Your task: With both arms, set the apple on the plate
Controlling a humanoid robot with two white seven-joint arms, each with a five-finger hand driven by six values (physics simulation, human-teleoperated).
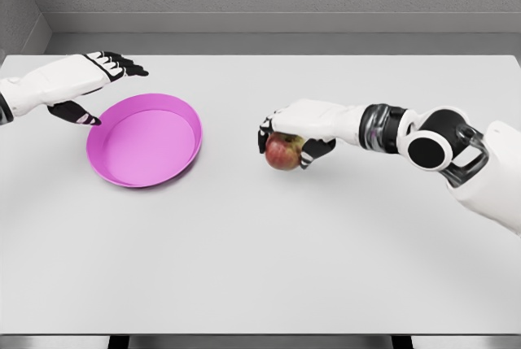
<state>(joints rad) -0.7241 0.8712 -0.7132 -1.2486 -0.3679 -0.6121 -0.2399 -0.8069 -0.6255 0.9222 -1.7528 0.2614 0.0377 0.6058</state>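
Note:
A red and yellow apple [282, 154] rests on the white table right of the middle. My right hand [286, 133] lies over its top, fingers and thumb curled around it. A pink plate [146, 139] with a raised rim sits at the left, with nothing in it. My left hand [102, 80] hovers at the plate's upper left edge, fingers stretched out flat and the thumb pointing down toward the rim, holding nothing.
The white table [260, 259] runs across the whole view, with its front edge at the bottom. A grey wall stands behind the far edge. A gap of bare tabletop separates the plate and the apple.

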